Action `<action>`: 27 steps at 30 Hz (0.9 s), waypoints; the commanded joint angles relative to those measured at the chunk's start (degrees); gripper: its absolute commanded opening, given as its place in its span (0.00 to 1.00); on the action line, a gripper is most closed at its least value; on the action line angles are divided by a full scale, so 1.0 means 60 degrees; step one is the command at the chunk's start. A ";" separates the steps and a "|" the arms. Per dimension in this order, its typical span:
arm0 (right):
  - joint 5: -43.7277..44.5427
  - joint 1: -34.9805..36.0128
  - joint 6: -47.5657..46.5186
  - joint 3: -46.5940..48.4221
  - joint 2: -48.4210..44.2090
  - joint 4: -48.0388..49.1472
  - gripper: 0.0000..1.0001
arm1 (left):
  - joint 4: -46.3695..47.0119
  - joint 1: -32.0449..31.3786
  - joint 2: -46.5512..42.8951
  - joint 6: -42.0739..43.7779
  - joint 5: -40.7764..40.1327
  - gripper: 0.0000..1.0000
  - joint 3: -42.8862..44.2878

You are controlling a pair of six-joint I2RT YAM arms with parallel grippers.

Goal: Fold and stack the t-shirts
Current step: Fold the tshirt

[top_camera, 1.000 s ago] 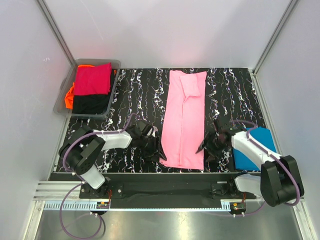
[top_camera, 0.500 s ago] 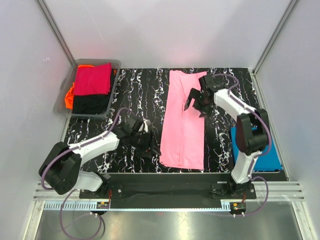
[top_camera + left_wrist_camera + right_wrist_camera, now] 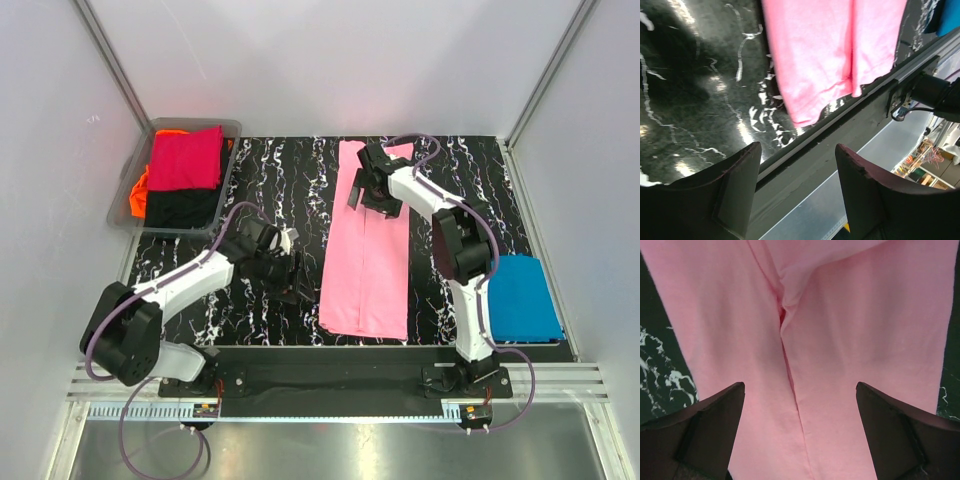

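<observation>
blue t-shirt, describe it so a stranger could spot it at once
On the black white-veined tabletop, look to the near right corner, beyond the long light pink cloth shirt. The folded bright blue cloth t-shirt lies there, the only blue thing.

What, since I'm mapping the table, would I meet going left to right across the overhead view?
The bin → left gripper → pink t-shirt → blue t-shirt.
</observation>
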 commanded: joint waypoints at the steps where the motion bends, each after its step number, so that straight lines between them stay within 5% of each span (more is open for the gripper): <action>1: 0.1171 0.0045 0.0215 0.0626 0.0542 -0.0399 1.00 | -0.0206 0.0402 0.0125 0.0766 0.0622 0.66 0.0262; 11: 0.2315 0.0615 0.1152 0.1867 0.2037 -0.1278 1.00 | -0.0397 0.1617 0.0272 0.1470 0.1369 0.65 -0.0090; 21: 0.1056 0.1114 0.2135 0.4932 0.4088 -0.2772 1.00 | -0.0514 0.2438 0.0126 0.1909 0.1838 0.66 -0.0280; 27: 0.0939 0.1100 0.1609 0.3954 0.3607 -0.2789 1.00 | -0.0368 0.2439 0.0433 0.1457 0.2000 0.67 -0.0134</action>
